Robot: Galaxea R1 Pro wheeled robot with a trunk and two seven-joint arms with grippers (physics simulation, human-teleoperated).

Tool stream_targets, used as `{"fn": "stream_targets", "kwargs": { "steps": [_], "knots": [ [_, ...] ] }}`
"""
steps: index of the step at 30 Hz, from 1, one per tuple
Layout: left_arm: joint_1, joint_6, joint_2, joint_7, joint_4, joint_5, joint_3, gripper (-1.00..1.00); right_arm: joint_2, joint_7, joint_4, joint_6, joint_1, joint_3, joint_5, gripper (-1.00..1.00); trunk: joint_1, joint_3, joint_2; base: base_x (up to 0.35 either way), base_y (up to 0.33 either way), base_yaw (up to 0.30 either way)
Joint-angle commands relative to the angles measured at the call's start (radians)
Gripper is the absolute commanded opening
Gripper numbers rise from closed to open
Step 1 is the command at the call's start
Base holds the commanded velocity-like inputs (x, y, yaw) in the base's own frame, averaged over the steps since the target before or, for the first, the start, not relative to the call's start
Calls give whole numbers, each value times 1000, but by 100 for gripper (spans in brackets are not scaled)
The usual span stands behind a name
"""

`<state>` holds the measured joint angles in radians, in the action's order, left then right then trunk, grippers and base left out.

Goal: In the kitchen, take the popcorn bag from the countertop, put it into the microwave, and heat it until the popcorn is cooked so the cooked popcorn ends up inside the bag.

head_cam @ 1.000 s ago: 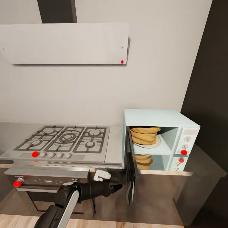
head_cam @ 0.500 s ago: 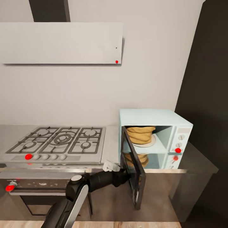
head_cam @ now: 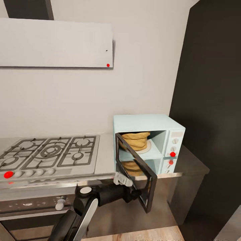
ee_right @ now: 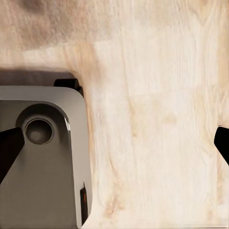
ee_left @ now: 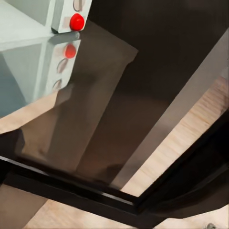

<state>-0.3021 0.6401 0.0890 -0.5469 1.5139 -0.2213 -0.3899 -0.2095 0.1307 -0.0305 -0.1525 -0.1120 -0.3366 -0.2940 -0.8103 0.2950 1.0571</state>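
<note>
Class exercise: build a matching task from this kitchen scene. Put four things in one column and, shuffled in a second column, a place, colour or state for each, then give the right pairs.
Things:
1. popcorn bag
2. microwave door
3. gas hob
4. left gripper

Descriptions:
A. set into the countertop, left of the microwave
B. mustard yellow, inside the microwave
C. at the door's outer face
D. partly open, dark-framed glass

Pairs: 1-B, 2-D, 3-A, 4-C

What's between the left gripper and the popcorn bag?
In the head view, the microwave's glass door, half open. The left gripper is at its outer face; the popcorn bag sits inside behind it.
</note>
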Motion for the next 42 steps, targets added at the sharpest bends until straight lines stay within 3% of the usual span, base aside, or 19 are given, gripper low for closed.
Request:
{"fn": "stream_targets", "kwargs": {
  "steps": [1, 8, 14, 19, 27, 35, 36, 37, 39, 42],
  "knots": [
    [0, 12, 0, -1, 0, -11, -15, 100, -1, 0, -3, -6, -1, -9, -8, 100, 0, 1, 1, 0, 0, -243],
    [0, 6, 1, 1, -1, 37, -14, 100, -1, -3, -3, -7, -1, -9, -10, 100, 0, 1, 1, 0, 0, -208],
    [0, -63, 9, 0, -1, 40, -13, 100, -1, -3, -3, -7, -1, -7, -13, 100, 0, 1, 1, 0, 0, -18],
    [0, -69, 12, 61, -1, 37, -15, 100, -1, -3, -3, -7, -1, -6, -14, 100, 0, 1, 1, 36, 0, 0],
    [0, -71, 15, 71, 0, 36, -19, 100, -2, -3, -3, -8, -1, -5, -14, 100, 0, 1, 1, 178, 0, 0],
    [0, -71, 37, 73, -1, 36, -101, 100, -4, -3, -2, -9, -1, -8, -14, 100, 0, 1, 1, 87, 0, 0],
    [0, -71, 44, 76, -2, 38, -138, 100, -4, -4, -2, -9, -1, -8, -13, 100, 0, 1, 1, 2, 0, 0],
    [0, -71, 48, 95, -3, 40, -186, 100, -4, -6, -2, -9, -1, -8, -13, 100, 0, 1, 1, 0, 0, 0],
    [0, -71, 52, 149, -3, 40, -221, 100, -5, -7, -2, -9, -1, -9, -12, 100, 0, 1, 1, 0, 0, 0],
    [0, -71, 55, 189, -3, 39, -234, 100, -4, -8, -2, -9, -1, -9, -10, 100, 0, 1, 1, 0, 0, 0]
  ]
}}
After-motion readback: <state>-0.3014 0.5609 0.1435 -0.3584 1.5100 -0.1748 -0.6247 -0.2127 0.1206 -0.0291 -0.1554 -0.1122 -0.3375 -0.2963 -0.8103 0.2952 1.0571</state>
